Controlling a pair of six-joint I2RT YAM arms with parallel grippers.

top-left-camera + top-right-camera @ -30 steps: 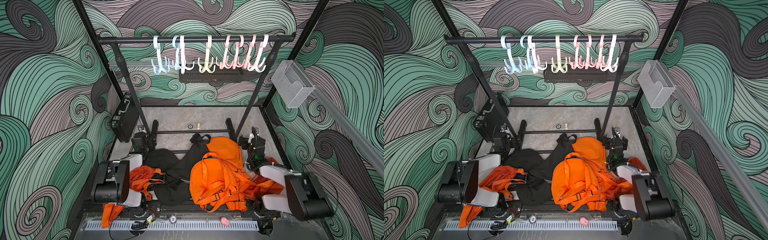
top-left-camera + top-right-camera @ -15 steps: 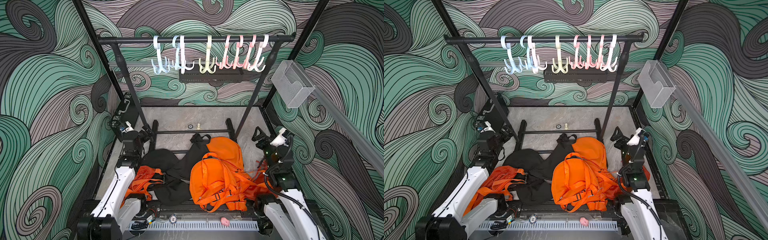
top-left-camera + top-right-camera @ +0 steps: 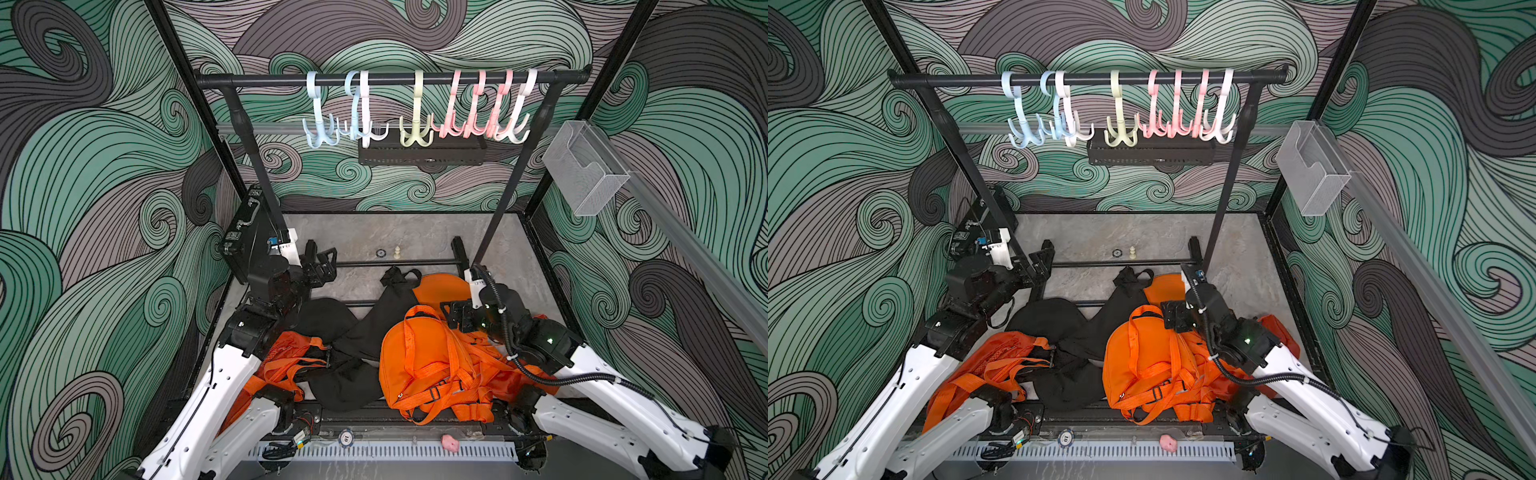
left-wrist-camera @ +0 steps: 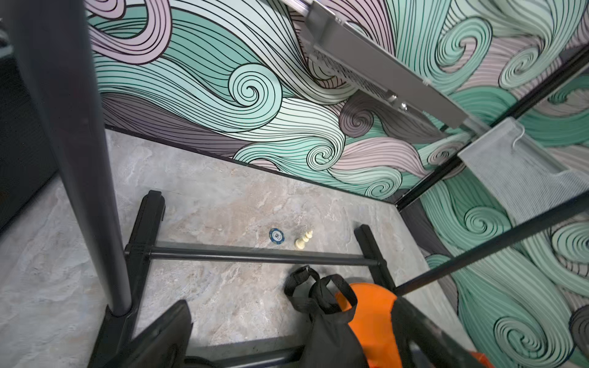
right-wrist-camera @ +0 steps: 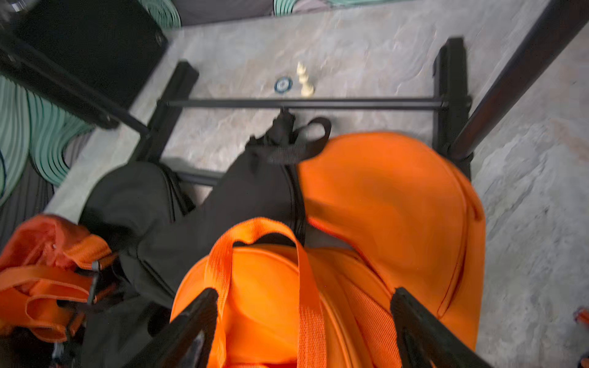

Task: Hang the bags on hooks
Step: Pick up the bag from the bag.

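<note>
An orange backpack (image 3: 424,365) (image 3: 1142,365) lies in the middle of the floor, its top loop handle (image 5: 255,229) standing up. My right gripper (image 3: 455,318) (image 3: 1173,318) (image 5: 302,293) is open just over the backpack's top. Its fingers stand on either side of the loop handle without pinching it. My left gripper (image 3: 322,264) (image 3: 1042,259) (image 4: 290,315) is open and holds nothing, beside the rack's left post. Several pastel hooks (image 3: 415,108) (image 3: 1121,108) hang from the black rail (image 3: 390,79) high above, all bare.
A black bag (image 3: 374,324) lies left of the backpack, a second orange bag (image 3: 291,361) under my left arm, and another orange one (image 3: 440,286) behind. A black case (image 3: 245,237) leans at the left wall. A poker chip (image 3: 381,252) and pawn (image 3: 397,252) lie behind the rack's base bar.
Both arms have unfolded from rest. My right gripper swung in and down over the orange backpack's handle and its jaws narrowed a little. My left gripper moved up beside the rack's left post.
</note>
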